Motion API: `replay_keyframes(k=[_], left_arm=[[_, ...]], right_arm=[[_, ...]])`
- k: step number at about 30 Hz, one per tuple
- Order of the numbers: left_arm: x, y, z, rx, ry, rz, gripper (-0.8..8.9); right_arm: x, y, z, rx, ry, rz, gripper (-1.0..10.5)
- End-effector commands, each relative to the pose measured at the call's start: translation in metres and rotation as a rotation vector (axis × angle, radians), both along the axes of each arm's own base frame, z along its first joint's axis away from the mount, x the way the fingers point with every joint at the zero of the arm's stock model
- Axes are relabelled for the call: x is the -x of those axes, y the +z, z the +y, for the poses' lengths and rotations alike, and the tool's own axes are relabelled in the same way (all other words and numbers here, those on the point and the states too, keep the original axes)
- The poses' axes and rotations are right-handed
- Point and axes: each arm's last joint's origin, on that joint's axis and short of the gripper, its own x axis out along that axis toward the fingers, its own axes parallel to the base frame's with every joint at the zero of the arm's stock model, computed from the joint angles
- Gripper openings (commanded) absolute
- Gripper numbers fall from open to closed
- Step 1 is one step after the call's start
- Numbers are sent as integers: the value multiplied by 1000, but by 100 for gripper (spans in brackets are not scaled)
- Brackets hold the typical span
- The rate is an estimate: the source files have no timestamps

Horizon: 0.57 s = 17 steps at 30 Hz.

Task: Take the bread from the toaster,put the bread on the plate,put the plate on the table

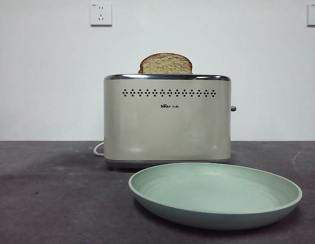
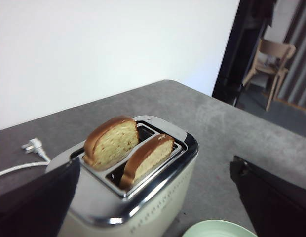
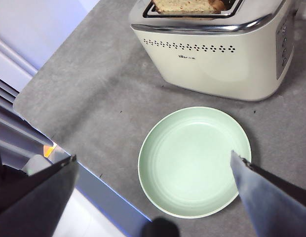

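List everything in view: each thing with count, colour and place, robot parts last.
toaster: one, cream-beige with chrome rim, on the table behind the plate.
bread: one large tan slice, brown crust, standing in a toaster slot.
smaller slice: one, darker, in the other slot.
plate: one, pale mint green, empty, in front of the toaster.
power cord: one, white, plug lying unplugged on the table.
wall sockets: two, white, on the wall.
chair: one, wooden, beyond the table.
table: one, dark grey.
left gripper: black, open, short of the toaster.
right gripper: black, open, back from the plate.
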Motion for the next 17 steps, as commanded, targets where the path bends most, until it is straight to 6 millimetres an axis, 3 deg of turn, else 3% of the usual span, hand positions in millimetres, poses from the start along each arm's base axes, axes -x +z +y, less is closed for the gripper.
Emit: replay_keyframes(k=[1, 9, 17], left_arm=[[-22, -6, -18, -76, -22, -29, 610], [-78, -21, -67, -177, -79, -70, 610], [-103, -54, -102, -243, -151, -56, 595]], right_arm=[[0, 1, 0, -1, -2, -3, 661], [2, -1, 0, 3, -4, 22, 661], [2, -2, 0, 4, -5, 34, 661]])
